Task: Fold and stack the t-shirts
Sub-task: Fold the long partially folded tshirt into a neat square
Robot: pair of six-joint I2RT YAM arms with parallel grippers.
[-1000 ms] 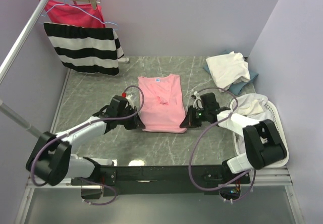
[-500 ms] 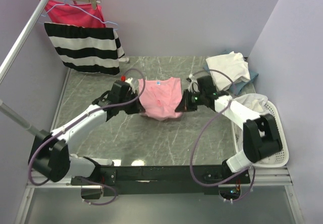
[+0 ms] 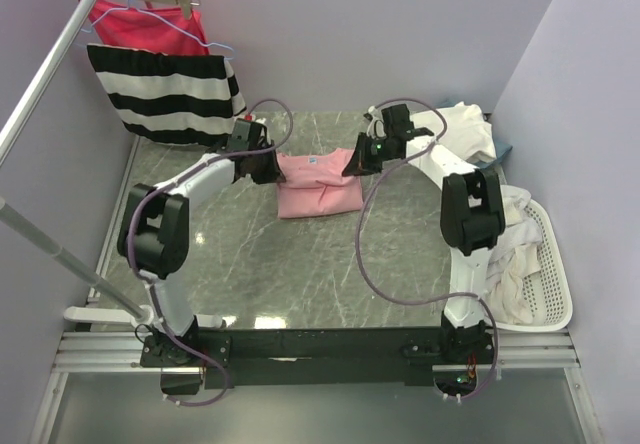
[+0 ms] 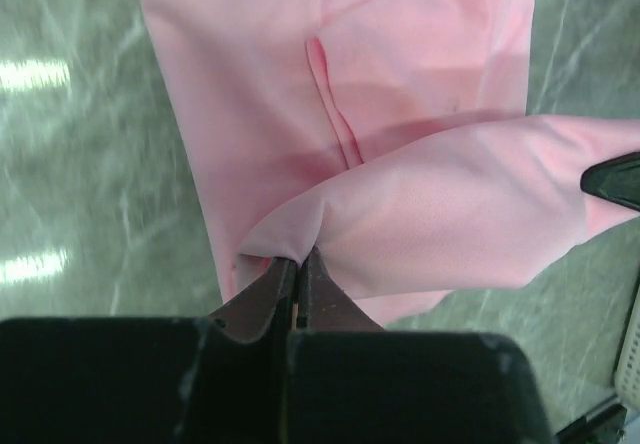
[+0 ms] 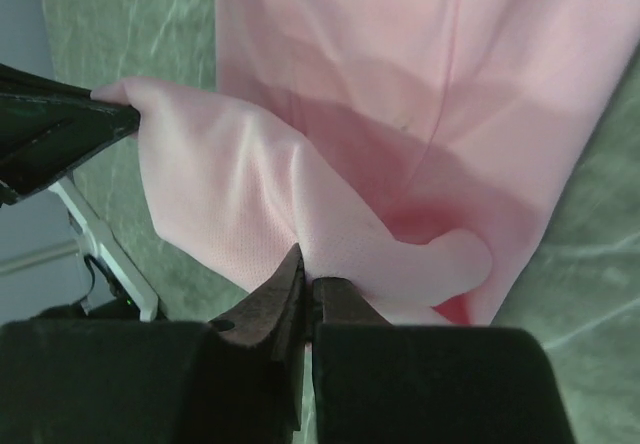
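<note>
A light pink t-shirt (image 3: pixel 318 188) lies on the grey marbled table (image 3: pixel 300 274), its near hem doubled back over the body toward the collar. My left gripper (image 3: pixel 272 170) is shut on the hem's left corner (image 4: pixel 290 249). At the right corner (image 5: pixel 330 264), my right gripper (image 3: pixel 352 163) is shut on the hem too. The lifted hem hangs between the two grippers above the lower layer (image 4: pixel 250 114). Cream-white t-shirts (image 3: pixel 462 130) sit piled at the back right over a blue one (image 3: pixel 503 150).
A white basket (image 3: pixel 558 282) at the right edge holds more white cloth (image 3: pixel 510 254). A black-and-white striped garment (image 3: pixel 165 94) and a magenta-red one (image 3: pixel 140 24) hang at the back left. A metal rack pole (image 3: pixel 45 84) slants along the left side.
Both grippers have carried the pink shirt's near hem away from the bases toward its collar, folding the shirt roughly in half. Both arms now reach far out.
</note>
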